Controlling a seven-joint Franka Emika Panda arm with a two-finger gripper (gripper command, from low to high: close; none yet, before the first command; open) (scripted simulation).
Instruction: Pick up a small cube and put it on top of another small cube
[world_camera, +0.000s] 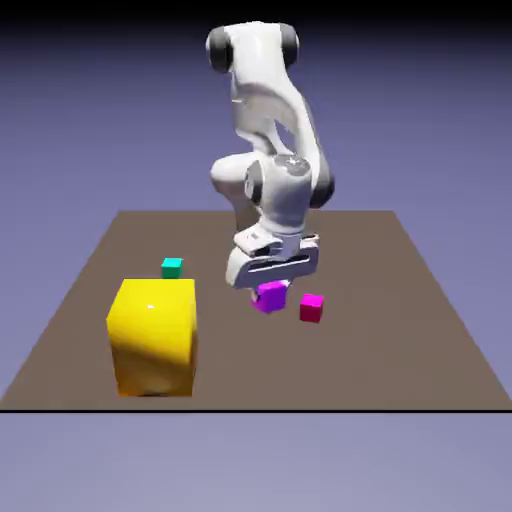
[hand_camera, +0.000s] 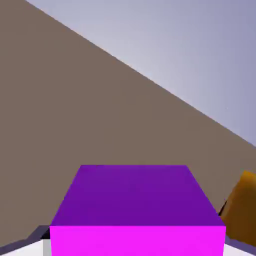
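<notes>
While the jaws (world_camera: 273, 291) grip the purple cube (world_camera: 270, 297), closed to its width, the pink cube (world_camera: 311, 309) sits just beside it toward the exterior view's right, with bare counter (world_camera: 400, 350) between it and the right edge; the yellow block (world_camera: 155, 340) stands by the near-left corner.

Purple cube (hand_camera: 135, 200): cut off by the hand view's bottom edge
Yellow block (hand_camera: 242, 210): runs out past the hand view's right side
Fingertips (hand_camera: 35, 247): mostly hidden behind the purple cube
</notes>
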